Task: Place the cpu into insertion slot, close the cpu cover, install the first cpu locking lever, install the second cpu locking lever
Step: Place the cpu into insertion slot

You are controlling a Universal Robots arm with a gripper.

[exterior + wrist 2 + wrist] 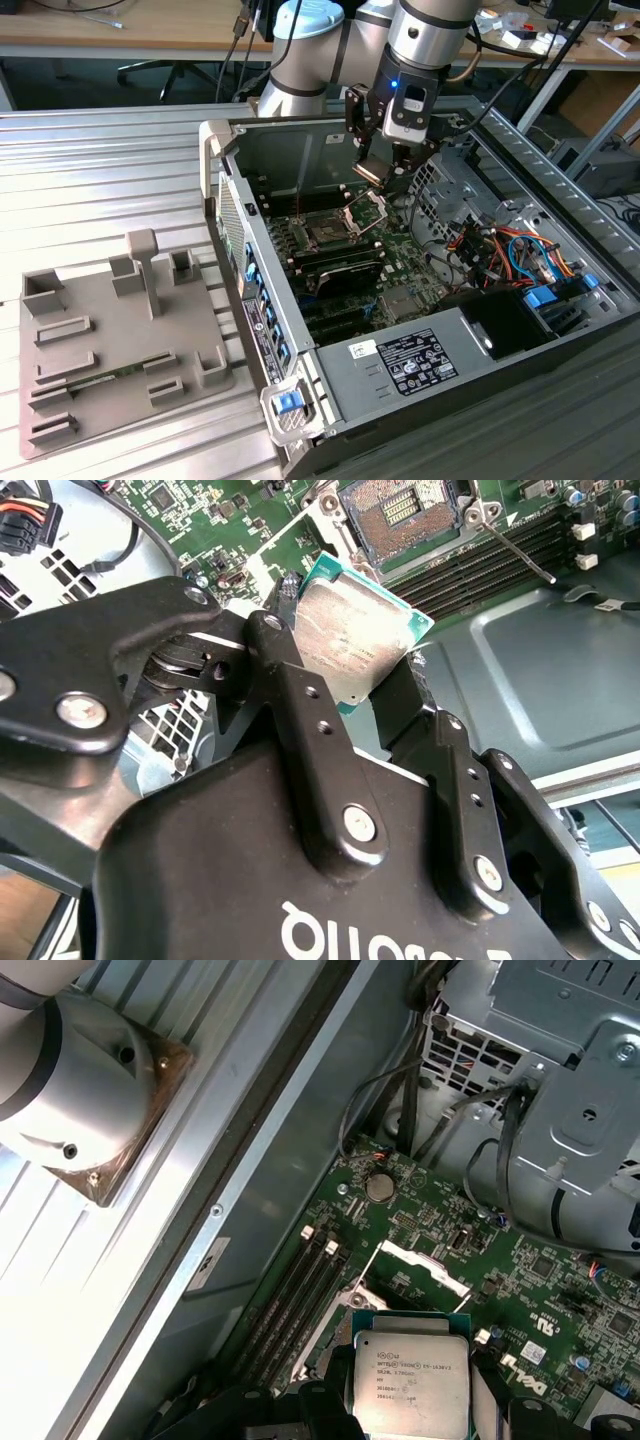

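Motherboard [430, 1230] below; cpu [352, 645] clamped in hand [338, 665] near open socket [400, 510].

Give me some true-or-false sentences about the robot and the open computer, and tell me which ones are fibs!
1. The gripper is holding the cpu. True.
2. The cpu sits in the socket. False: the socket is empty, and the cpu is held above the board.
3. The cpu cover is shut. False: it stands open.
4. A grey holder plate lies outside the computer case, on the exterior view's left. True.
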